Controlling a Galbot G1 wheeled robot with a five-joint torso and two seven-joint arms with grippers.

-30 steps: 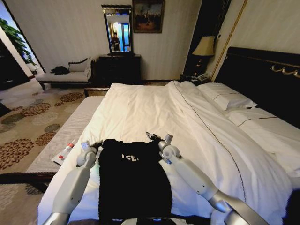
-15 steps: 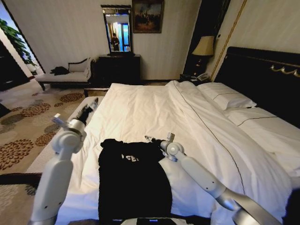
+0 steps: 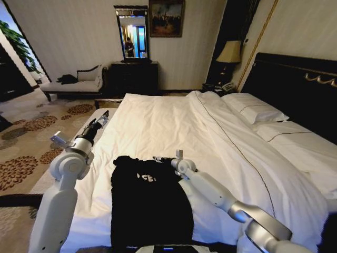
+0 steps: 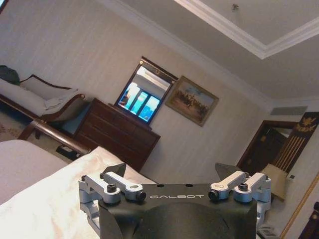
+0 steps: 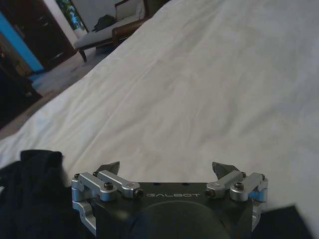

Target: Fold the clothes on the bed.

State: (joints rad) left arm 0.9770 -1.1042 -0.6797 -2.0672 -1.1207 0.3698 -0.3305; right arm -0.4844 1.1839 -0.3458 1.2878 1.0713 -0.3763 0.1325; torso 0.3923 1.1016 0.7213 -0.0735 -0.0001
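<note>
The clothes, a black T-shirt [image 3: 150, 203] with white lettering, lie in a narrow lengthwise fold on the white bed [image 3: 174, 121], close to its near edge. My right gripper [image 3: 158, 158] hovers open just above the shirt's far edge, beside the collar. In the right wrist view that gripper [image 5: 167, 167] holds nothing, with the T-shirt [image 5: 30, 194] to one side and the bed [image 5: 199, 89] beyond. My left gripper [image 3: 99, 122] is raised off the bed's left side, well away from the shirt. The left wrist view shows it [image 4: 172, 172] open and pointing at the far wall.
A grey bench [image 3: 79, 138] runs along the bed's left side under my left arm. Pillows [image 3: 255, 113] and a dark headboard [image 3: 295, 89] lie to the right. A chaise [image 3: 73, 84], dresser [image 3: 134, 76] and lamp [image 3: 229, 52] stand along the far wall.
My left gripper has left the shirt's left shoulder and swung up and out to the left. The right gripper has slid left along the shirt's far edge.
</note>
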